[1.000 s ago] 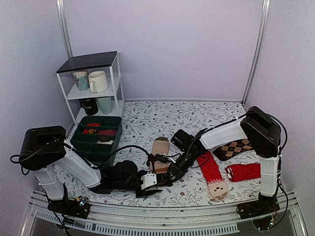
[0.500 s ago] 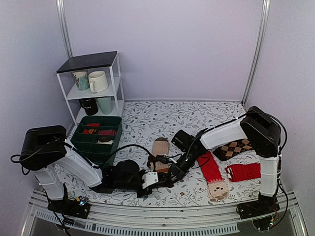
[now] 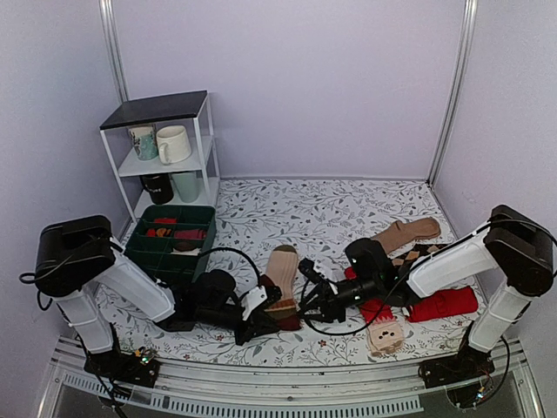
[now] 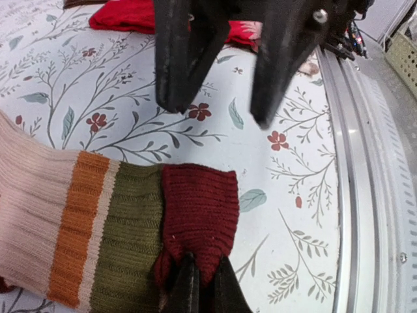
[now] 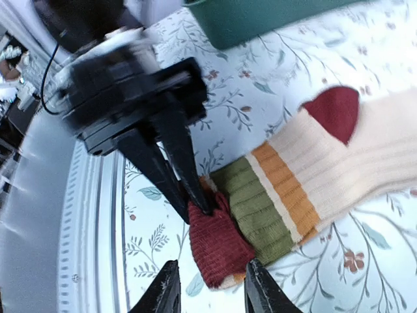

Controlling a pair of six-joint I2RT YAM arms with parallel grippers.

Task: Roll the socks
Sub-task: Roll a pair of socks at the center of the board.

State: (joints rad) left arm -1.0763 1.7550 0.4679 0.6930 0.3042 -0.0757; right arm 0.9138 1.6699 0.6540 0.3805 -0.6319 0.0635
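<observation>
Since a roll likely starts at the cuff, your left end effector [image 4: 199,287] is clamped on the maroon tip of the sock [image 3: 280,274], which lies flat on the surface [image 3: 287,209] between the arms. Your right end effector [image 5: 212,290] hangs just beside it, jaws apart; both arms stretch low.

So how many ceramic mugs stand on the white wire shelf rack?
4. Middle shelf: patterned white mug, left, and cream mug, right. Bottom shelf: black mug, left, and pale green mug, right. More could hide behind them.
</observation>
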